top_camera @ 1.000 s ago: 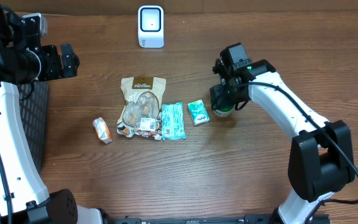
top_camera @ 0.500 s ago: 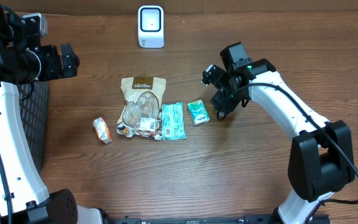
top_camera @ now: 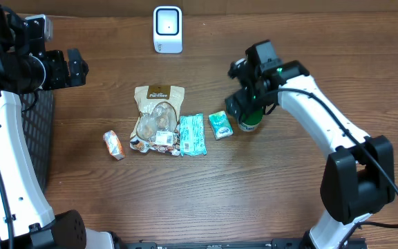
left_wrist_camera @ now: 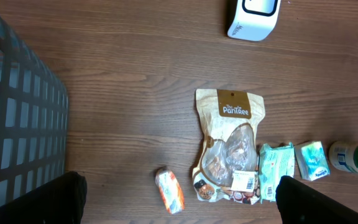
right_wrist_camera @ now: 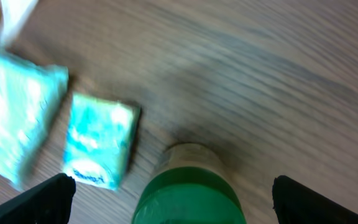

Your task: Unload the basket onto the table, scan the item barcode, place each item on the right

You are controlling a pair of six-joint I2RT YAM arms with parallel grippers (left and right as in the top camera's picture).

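A green-capped bottle [top_camera: 249,122] stands on the table just right of a small teal box [top_camera: 220,124]. My right gripper [top_camera: 242,102] hovers over it, open; in the right wrist view the bottle [right_wrist_camera: 191,186] sits between the wide-apart fingertips of that gripper [right_wrist_camera: 188,202], touching neither. The white barcode scanner [top_camera: 167,29] stands at the back of the table. My left gripper [top_camera: 74,67] is open and empty, high at the far left. In the left wrist view the left gripper [left_wrist_camera: 179,202] looks down on the items.
A Pantree snack pouch [top_camera: 157,117], a teal packet [top_camera: 192,133] and an orange packet [top_camera: 114,144] lie in a row left of the teal box. A dark mesh basket [top_camera: 43,138] stands at the left edge.
My right gripper opened and let go of the green-capped bottle, then lifted back from it. The bottle now stands free on the table. The left arm has not moved.
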